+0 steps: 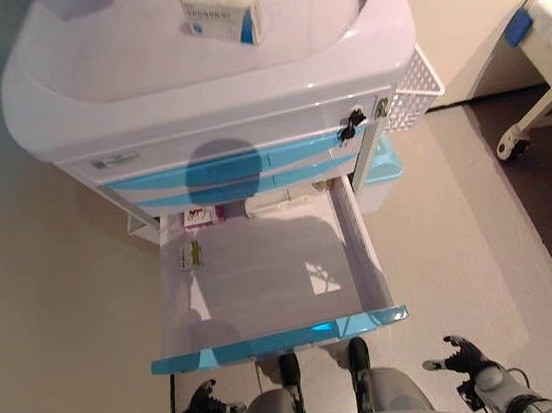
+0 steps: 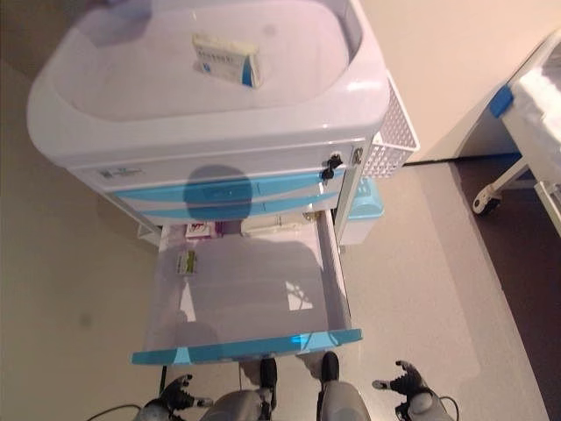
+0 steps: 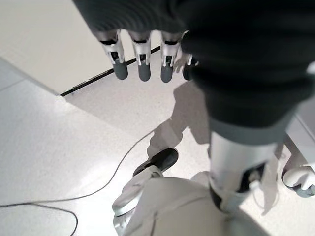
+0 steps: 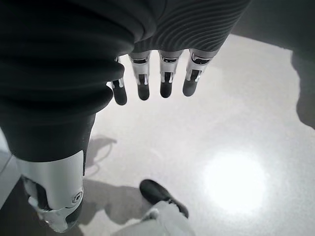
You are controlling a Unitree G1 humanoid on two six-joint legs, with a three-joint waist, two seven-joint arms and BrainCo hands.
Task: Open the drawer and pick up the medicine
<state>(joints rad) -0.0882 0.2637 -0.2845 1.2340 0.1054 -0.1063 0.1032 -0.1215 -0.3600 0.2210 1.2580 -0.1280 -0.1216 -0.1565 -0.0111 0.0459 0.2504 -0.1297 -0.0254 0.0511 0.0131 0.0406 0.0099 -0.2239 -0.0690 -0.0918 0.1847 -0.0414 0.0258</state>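
Drawer [image 1: 265, 278]: pulled out of the cart [image 1: 212, 93], open.
Medicine [image 1: 191, 255]: small box at the drawer's back left; more packs behind.
Left hand [image 1: 202, 405]: low, fingers relaxed, empty.
Right hand [image 1: 466, 359]: low, fingers spread, empty.
Risk: reaching deep could bump the drawer front, or take the box on top [image 1: 222, 17] instead.

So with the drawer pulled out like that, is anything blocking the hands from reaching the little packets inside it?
Nothing visible does. The drawer is open, small packets lie uncovered near its back, and the left hand and right hand hang open and empty below its blue front.
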